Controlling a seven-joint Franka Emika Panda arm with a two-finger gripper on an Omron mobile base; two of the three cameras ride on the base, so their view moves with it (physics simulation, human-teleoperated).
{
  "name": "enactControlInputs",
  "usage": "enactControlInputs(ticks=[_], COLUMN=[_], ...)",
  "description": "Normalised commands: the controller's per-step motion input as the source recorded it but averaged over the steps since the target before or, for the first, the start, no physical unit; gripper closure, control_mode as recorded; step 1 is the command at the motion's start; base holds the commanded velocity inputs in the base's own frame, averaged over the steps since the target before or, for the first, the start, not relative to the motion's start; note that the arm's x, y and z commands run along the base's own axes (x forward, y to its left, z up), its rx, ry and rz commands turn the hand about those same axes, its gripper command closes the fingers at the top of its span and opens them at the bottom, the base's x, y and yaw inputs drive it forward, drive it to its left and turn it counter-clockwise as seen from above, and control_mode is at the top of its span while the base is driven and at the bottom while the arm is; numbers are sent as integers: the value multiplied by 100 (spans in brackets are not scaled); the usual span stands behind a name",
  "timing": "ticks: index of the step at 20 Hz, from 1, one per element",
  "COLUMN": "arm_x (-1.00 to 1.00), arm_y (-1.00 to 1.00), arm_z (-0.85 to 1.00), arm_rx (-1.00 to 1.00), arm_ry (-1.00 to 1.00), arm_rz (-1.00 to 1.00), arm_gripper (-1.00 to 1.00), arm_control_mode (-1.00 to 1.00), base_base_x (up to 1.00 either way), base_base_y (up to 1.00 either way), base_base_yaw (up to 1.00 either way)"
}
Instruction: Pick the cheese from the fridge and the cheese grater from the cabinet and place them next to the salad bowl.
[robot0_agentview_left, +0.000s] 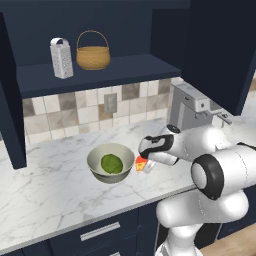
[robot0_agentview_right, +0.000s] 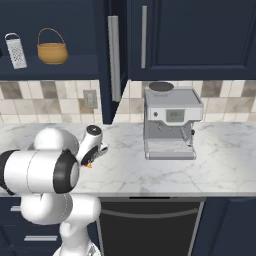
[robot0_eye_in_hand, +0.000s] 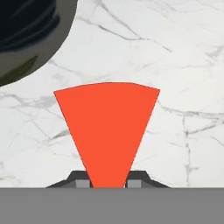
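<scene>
On the marble counter (robot0_agentview_left: 50, 195), just right of the salad bowl (robot0_agentview_left: 110, 163), the cheese (robot0_agentview_left: 141, 164) is pinched between the closed fingers of the gripper (robot0_agentview_left: 145, 167). In the hand view the wedge (robot0_eye_in_hand: 107, 131) is seen as a flat red fan, its narrow end hidden between the fingertips (robot0_eye_in_hand: 78, 180). The cheese grater (robot0_agentview_left: 61, 58) is left on the open cabinet (robot0_agentview_left: 95, 70) shelf beside a woven basket (robot0_agentview_left: 93, 51). No writing can be read; the coffee machine (robot0_agentview_right: 170, 122) display is too blurred.

White arm (robot0_agentview_left: 220, 170) stretched low and forward, jaws clamped tight around a wedge.
</scene>
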Motion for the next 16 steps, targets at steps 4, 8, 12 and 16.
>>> enactControlInputs(ticks=[4,8,12,16], arm_x=[0,0,0,0], arm_y=[0,0,0,7], arm_z=[-53,-13,0,1], arm_rx=[0,0,0,-2], arm_ry=[0,0,0,1], arm_rz=[0,0,0,0], arm_gripper=[100,100,-100,-100], arm_control_mode=[-100,-100,-100,-100], base_base_x=[0,0,0,0], base_base_y=[0,0,0,0], base_base_yaw=[0,0,0,0])
